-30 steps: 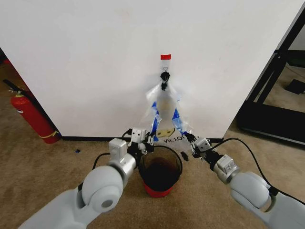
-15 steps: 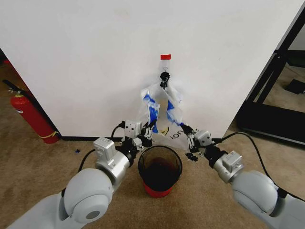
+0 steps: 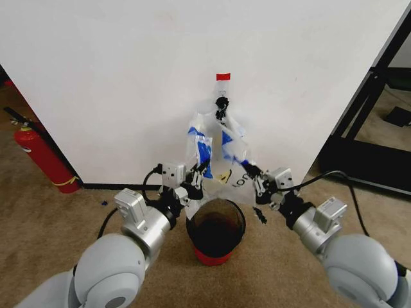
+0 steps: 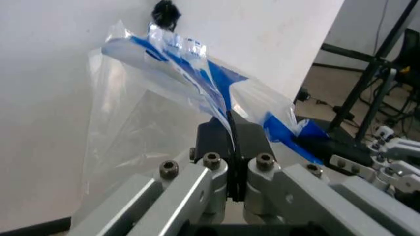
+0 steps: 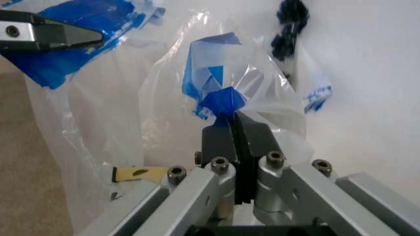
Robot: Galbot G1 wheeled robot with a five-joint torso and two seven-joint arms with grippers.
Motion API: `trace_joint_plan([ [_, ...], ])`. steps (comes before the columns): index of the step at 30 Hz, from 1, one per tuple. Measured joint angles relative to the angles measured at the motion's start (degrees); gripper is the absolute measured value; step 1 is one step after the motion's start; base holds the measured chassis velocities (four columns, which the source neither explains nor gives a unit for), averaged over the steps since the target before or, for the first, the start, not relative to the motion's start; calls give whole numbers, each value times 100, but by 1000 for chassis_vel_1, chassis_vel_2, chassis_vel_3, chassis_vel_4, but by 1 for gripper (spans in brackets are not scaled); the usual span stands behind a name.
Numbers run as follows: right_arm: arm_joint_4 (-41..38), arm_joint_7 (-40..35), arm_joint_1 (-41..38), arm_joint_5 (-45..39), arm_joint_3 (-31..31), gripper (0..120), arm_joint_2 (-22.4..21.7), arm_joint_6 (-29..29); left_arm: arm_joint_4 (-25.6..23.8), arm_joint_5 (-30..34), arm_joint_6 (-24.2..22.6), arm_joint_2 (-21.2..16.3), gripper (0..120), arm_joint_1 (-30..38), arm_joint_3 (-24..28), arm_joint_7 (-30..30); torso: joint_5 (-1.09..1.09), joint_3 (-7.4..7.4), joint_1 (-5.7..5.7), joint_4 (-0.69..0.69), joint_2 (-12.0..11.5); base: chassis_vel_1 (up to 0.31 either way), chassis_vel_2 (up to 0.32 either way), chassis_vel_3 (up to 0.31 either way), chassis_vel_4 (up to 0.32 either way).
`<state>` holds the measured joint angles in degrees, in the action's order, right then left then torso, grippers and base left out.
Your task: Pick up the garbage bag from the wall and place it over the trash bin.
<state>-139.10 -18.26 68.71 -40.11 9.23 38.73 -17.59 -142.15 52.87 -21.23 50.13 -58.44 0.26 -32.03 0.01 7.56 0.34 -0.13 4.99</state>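
The trash bin (image 3: 216, 231) stands on the carpet (image 3: 58, 224) near the wall (image 3: 115, 77), dark inside. At its 12 o'clock the garbage bag (image 3: 215, 151) hangs lengthwise from a black clip (image 3: 222, 102). The left end effector (image 3: 198, 174) and right end effector (image 3: 252, 173) are each clamped on one of its blue patches, spreading it.

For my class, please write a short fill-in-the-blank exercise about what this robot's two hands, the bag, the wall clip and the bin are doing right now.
1. The left hand and right hand are each shut on the crinkly translucent plastic garbage bag with ____ patches.
2. The bag's top hangs from a black clip on the white ____.
3. The round dark see-through trash bin has a ____ base.

Missing words: blue; wall; red
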Motion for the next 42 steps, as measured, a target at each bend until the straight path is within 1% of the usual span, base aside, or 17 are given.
trace_joint_plan([
  [3, 89, -135, 67, -116, -103, 0, 243, -68, 117, -213, 55, 91, 0, -343, -18, 21, 0, 0, 0, 0, 0, 0, 0, 0, 0],
  [4, 89, -135, 67, -116, -103, 0, 243, -68, 117, -213, 55, 91, 0, -343, -18, 21, 0, 0, 0, 0, 0, 0, 0, 0, 0],
  [6, 137, -163, 178, -137, -146, 0, 368, -93, 217, -442, 139, 168, 0, -635, -23, 82, -1, 0, 0, 1, 0, 0, 0, 0, 0],
  [8, 213, -157, 293, -116, -187, 0, 489, -97, 348, -655, 231, 339, 0, -872, -21, 159, -1, -1, 0, 1, 0, 0, 0, 0, 0],
  [11, 400, -170, 418, -90, -263, 0, 757, -94, 581, -851, 296, 705, 0, -1007, 14, 200, -2, -1, 0, 0, 0, 0, 0, 0, 0],
  [12, 400, -170, 418, -90, -263, 0, 757, -94, 581, -851, 296, 705, 0, -1007, 14, 200, -2, -1, 0, 0, 0, 0, 0, 0, 0],
  [14, 594, -161, 544, 51, -318, 0, 995, -16, 754, -987, 386, 823, 0, -1066, 9, 248, -1, 0, 0, 0, 0, 0, 0, 0, 0],
  [18, 960, 43, 907, 566, -368, 0, 1406, 265, 1073, -1134, 610, 903, 0, -1349, -126, 294, 1, 0, 0, -1, 0, 0, 0, 0, 0],
  [19, 960, 43, 907, 566, -368, 0, 1406, 265, 1073, -1134, 610, 903, 0, -1349, -126, 294, 1, 0, 0, -1, 0, 0, 0, 0, 0],
  [23, 1180, 102, 1202, 860, -334, 0, 1661, 502, 1425, -1550, 860, 1275, 0, -1790, -155, 389, -2, -1, 0, 1, 0, 0, 0, 0, 0],
  [24, 1180, 102, 1202, 860, -334, 0, 1661, 502, 1425, -1550, 860, 1275, 0, -1790, -155, 389, -2, -1, 0, 1, 0, 0, 0, 0, 0],
  [25, 1196, 103, 1234, 885, -327, 0, 1693, 525, 1467, -1604, 885, 1334, 0, -1832, -133, 399, -1, -1, 0, 0, 0, 0, 0, 0, 0],
  [26, 1256, 89, 1365, 993, -297, 0, 1839, 605, 1636, -1828, 963, 1570, 0, -1969, -5, 423, -2, -1, 0, 0, 0, 0, 0, 0, 0],
  [28, 1274, 29, 1446, 1035, -275, 0, 1938, 627, 1723, -1940, 1003, 1687, 0, -2055, 51, 424, -1, -1, 0, 0, 0, 0, 0, 0, 0],
  [32, 1270, -137, 1602, 1033, -223, 0, 2055, 616, 1736, -2082, 1068, 1729, 0, -2228, 44, 423, 0, -1, 0, 0, 0, 0, 0, 0, 0],
  [38, 1307, -543, 1875, 1032, -163, 0, 2236, 434, 1666, -2358, 1272, 1702, 0, -2688, -19, 405, -1, -1, 0, 0, 0, 0, 0, 0, 0],
  [42, 1312, -845, 1874, 947, -206, 0, 2408, 276, 1697, -2514, 1376, 1828, 0, -2901, 45, 378, 0, -1, -1, 1, 0, 0, 0, 0, 0],
])
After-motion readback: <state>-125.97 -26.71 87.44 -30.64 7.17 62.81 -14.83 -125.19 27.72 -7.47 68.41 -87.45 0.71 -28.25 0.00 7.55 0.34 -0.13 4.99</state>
